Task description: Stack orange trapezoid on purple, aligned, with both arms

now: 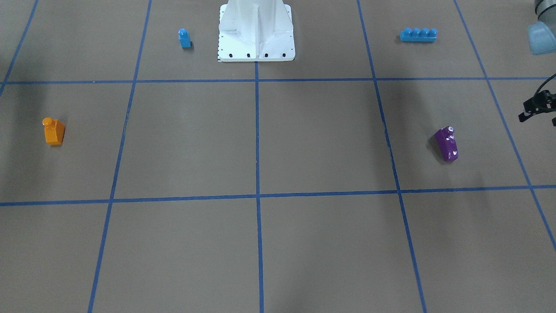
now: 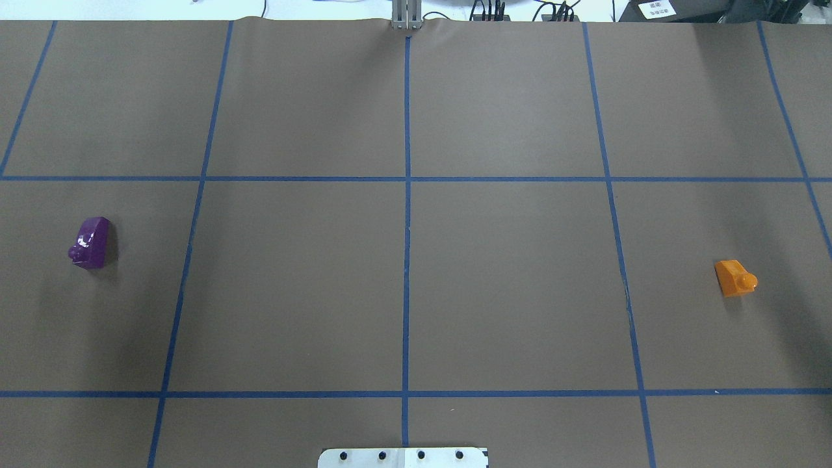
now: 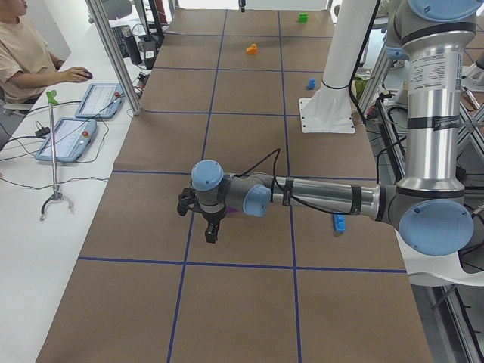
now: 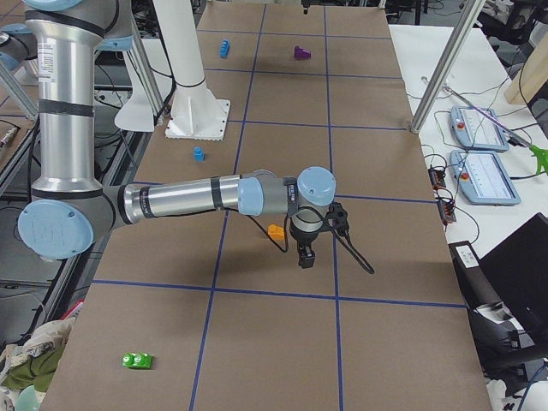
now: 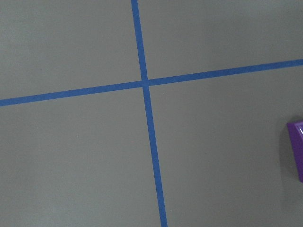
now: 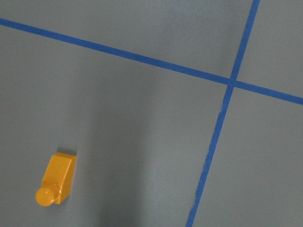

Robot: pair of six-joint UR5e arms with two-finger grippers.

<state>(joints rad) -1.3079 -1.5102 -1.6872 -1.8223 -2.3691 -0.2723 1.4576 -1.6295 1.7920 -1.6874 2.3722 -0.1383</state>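
Observation:
The orange trapezoid (image 1: pixel 54 131) stands alone on the brown table on my right side, also in the overhead view (image 2: pixel 734 278) and the right wrist view (image 6: pixel 56 179). The purple block (image 1: pixel 447 143) lies on my left side, also in the overhead view (image 2: pixel 91 242), and at the edge of the left wrist view (image 5: pixel 297 151). My left gripper (image 3: pixel 198 217) hovers above the table beside the purple block; only its black edge (image 1: pixel 536 106) shows in the front view. My right gripper (image 4: pixel 306 255) hovers near the orange trapezoid (image 4: pixel 276 230). Both grippers are open. Neither touches a block.
A small blue single-stud block (image 1: pixel 184 38) and a long blue four-stud brick (image 1: pixel 418 34) sit either side of the white robot base (image 1: pixel 256 43). A green block (image 4: pixel 137 360) lies at the table's right end. An operator and tablets are beyond the far edge (image 3: pixel 76 113).

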